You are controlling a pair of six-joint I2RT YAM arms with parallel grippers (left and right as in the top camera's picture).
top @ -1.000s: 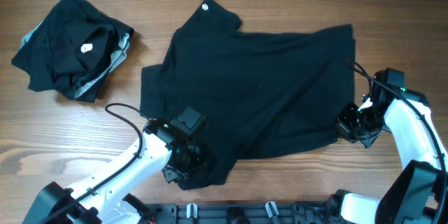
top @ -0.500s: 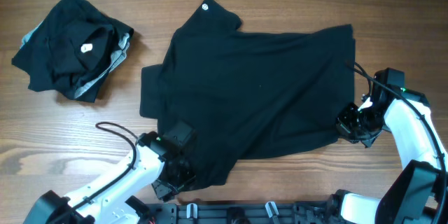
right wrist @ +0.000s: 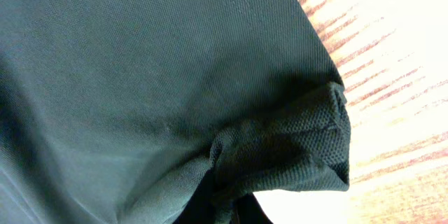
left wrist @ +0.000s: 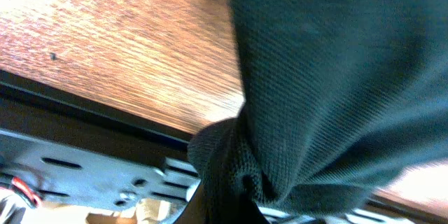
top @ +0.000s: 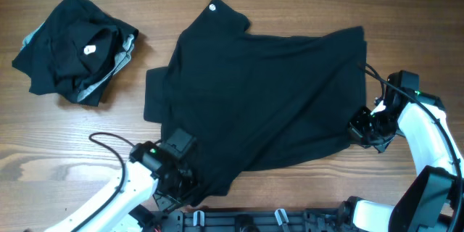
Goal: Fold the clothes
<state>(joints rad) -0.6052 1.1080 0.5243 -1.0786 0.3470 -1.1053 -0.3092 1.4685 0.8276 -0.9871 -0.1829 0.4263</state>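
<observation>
**Black shirt pinched at both near corners on a wooden table**

At the far left of the brown wood-grain table (top: 58,145), a crumpled heap of black soft-fabric garments with grey trim (top: 69,51) is seen, with a small white label (top: 90,50) showing on top. It lies well apart from the large plain black short-sleeved shirt (top: 261,94), which is spread wrinkled and skewed across the middle, a small round white print (top: 213,6) at its far edge. The shirt's near left corner lies by the table's front edge and is clamped in the closed left gripper (top: 183,187). In the left wrist view the cloth is gathered into a tight bunch at the jaws. At the right, the shirt's near right corner is held by the right gripper (top: 360,129). In the right wrist view its jaws are closed on a folded-over flap of the knit fabric, with bare wood beside it.
</observation>
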